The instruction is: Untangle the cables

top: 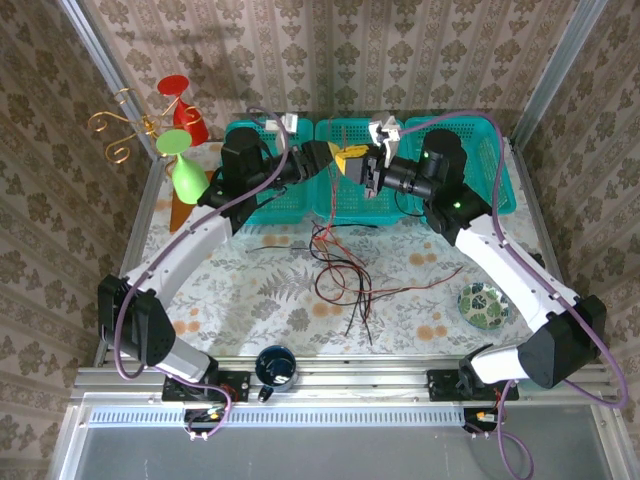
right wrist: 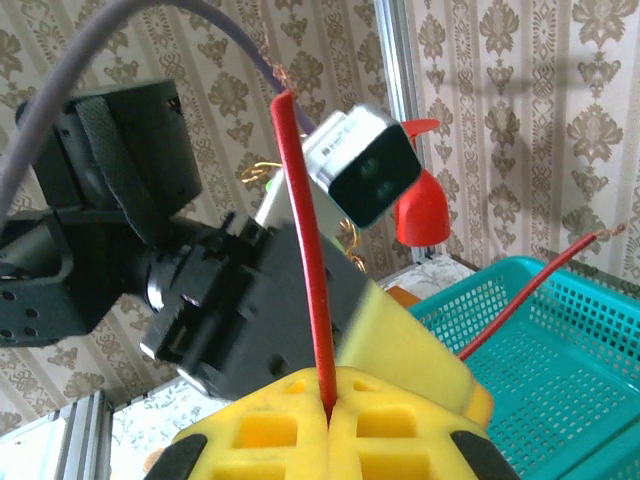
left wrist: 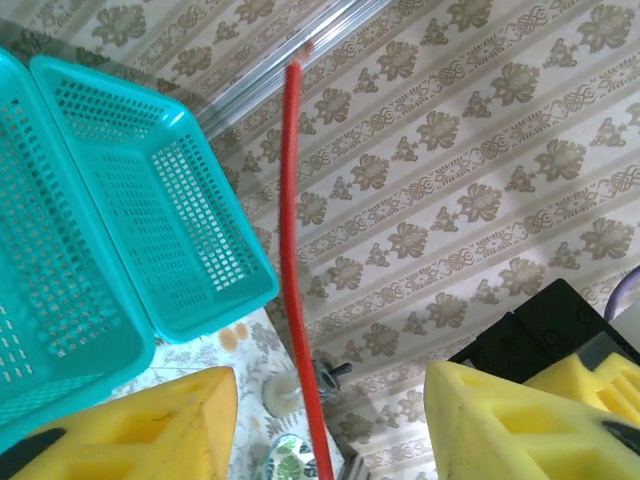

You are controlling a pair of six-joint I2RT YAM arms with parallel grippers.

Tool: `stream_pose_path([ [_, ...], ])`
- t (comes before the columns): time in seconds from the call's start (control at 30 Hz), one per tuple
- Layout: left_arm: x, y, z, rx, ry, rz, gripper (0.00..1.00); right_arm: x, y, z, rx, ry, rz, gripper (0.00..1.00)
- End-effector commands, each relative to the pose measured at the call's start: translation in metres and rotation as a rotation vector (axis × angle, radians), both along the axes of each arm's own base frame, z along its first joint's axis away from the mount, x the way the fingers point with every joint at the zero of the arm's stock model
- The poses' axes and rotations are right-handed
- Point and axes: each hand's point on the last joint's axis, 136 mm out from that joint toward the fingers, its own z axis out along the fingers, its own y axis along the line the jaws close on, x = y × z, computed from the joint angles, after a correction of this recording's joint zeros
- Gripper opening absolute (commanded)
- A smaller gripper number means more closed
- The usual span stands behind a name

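The two arms meet high up at the far side of the surface, over a row of blue-green baskets. The right pincer is squeezed tight on a red cable. The cable comes straight up out of the crack between its yellow pads and ends in a bare tip. The left pincer is right next to it, nose to nose. Its two yellow pads stand apart, one on each side of another red cable, and they do not touch it. From the left wrist, the red cable runs up past a basket and the flowery wall. From above, a thin red line hangs down from the pincers to the rest of the cables. These lie in a loose heap in the middle of the surface, black, dark red and pale ones crossing over each other. Some ends stick out toward the near edge. A green bowl sits on the right, well apart from the heap. A dark blue cup stands at the near edge.
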Motion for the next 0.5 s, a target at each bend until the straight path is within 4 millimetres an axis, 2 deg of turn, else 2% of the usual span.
stream_pose_path([
  [0.0, -0.001, -0.004, 0.002, 0.005, -0.036, 0.001, 0.17, -0.006, 0.004, 0.022, 0.032, -0.048, 0.035, 0.00],
  [0.03, 0.001, -0.001, -0.002, 0.018, -0.034, 0.012, 0.07, -0.006, 0.003, 0.021, 0.030, -0.048, 0.032, 0.00],
  [0.07, 0.007, 0.004, -0.004, 0.031, -0.034, 0.053, 0.01, -0.007, 0.003, 0.022, 0.028, -0.050, 0.027, 0.00],
  [0.17, 0.009, 0.015, -0.003, 0.062, -0.051, 0.088, 0.00, -0.008, -0.002, 0.019, 0.015, -0.046, 0.003, 0.00],
  [0.23, 0.008, 0.024, 0.005, 0.089, -0.089, 0.117, 0.00, -0.008, -0.009, 0.016, 0.002, -0.041, -0.045, 0.00],
  [0.37, 0.008, 0.040, 0.036, 0.153, -0.190, 0.178, 0.00, -0.002, -0.037, 0.014, -0.013, -0.049, -0.227, 0.00],
  [0.47, 0.005, 0.052, 0.064, 0.210, -0.273, 0.226, 0.00, 0.004, -0.066, 0.018, -0.001, -0.041, -0.396, 0.00],
])
